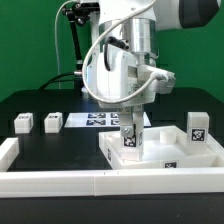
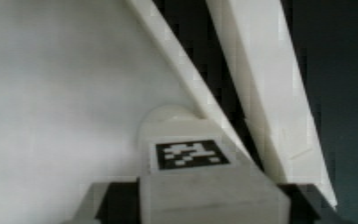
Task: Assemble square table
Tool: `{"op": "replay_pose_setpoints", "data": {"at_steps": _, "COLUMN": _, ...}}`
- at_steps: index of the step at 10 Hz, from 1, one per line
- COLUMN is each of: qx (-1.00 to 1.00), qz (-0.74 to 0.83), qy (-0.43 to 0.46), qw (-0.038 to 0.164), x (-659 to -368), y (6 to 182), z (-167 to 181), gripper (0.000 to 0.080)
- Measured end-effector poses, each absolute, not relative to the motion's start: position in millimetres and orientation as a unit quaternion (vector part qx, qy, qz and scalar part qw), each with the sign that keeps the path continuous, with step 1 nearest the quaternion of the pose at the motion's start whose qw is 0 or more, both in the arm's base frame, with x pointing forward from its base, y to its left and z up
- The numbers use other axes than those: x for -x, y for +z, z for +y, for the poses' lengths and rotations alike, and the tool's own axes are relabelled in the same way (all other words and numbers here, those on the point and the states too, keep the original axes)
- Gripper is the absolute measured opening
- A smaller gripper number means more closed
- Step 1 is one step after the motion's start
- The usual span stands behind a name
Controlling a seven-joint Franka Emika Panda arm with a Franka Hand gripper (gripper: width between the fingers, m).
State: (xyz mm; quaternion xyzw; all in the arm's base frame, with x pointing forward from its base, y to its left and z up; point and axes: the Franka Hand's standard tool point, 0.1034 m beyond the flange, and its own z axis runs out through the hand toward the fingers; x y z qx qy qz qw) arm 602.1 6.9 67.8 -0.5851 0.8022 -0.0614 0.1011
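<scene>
The square table's white slab (image 1: pixel 150 155) lies rim-up on the black table, just right of centre in the exterior view. My gripper (image 1: pixel 130 140) reaches down over its near-left part and is shut on a white block leg (image 1: pixel 130 136) with a black-and-white tag. In the wrist view that leg (image 2: pixel 194 150) sits between my dark fingers (image 2: pixel 115 206), close to the slab's raised rim (image 2: pixel 179 60), with the slab's floor (image 2: pixel 60 100) beside it. Two loose legs (image 1: pixel 23 122) (image 1: pixel 52 121) lie at the exterior view's left. Another leg (image 1: pixel 197 127) stands at its right.
The marker board (image 1: pixel 95 120) lies flat behind the slab. A long white rail (image 1: pixel 90 181) runs along the front edge and turns up at the exterior view's left (image 1: pixel 9 150). The arm's body hangs above the middle.
</scene>
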Motion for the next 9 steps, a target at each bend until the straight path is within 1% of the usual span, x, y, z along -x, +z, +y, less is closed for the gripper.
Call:
{"op": "replay_pose_setpoints", "data": {"at_steps": 1, "qx": 0.637, "qz": 0.765, "qy": -0.053, "qw": 0.085, "x": -601.3, "y": 66.8, "z": 9.3, "gripper": 0.0455}}
{"op": "replay_pose_setpoints", "data": {"at_steps": 2, "qx": 0.651, "qz": 0.753, "qy": -0.048, "qw": 0.084, "x": -605.0, "y": 69.0, "z": 9.4, "gripper": 0.0578}}
{"op": "replay_pose_setpoints", "data": {"at_steps": 3, "qx": 0.673, "qz": 0.734, "qy": -0.051, "qw": 0.083, "x": -606.1, "y": 69.3, "z": 7.3, "gripper": 0.0578}}
{"op": "replay_pose_setpoints", "data": {"at_steps": 4, "qx": 0.712, "qz": 0.695, "qy": -0.055, "qw": 0.08, "x": -605.9, "y": 69.1, "z": 5.8, "gripper": 0.0637}}
{"op": "replay_pose_setpoints", "data": {"at_steps": 9, "qx": 0.824, "qz": 0.558, "qy": -0.068, "qw": 0.068, "x": -605.2, "y": 68.5, "z": 5.3, "gripper": 0.0648}}
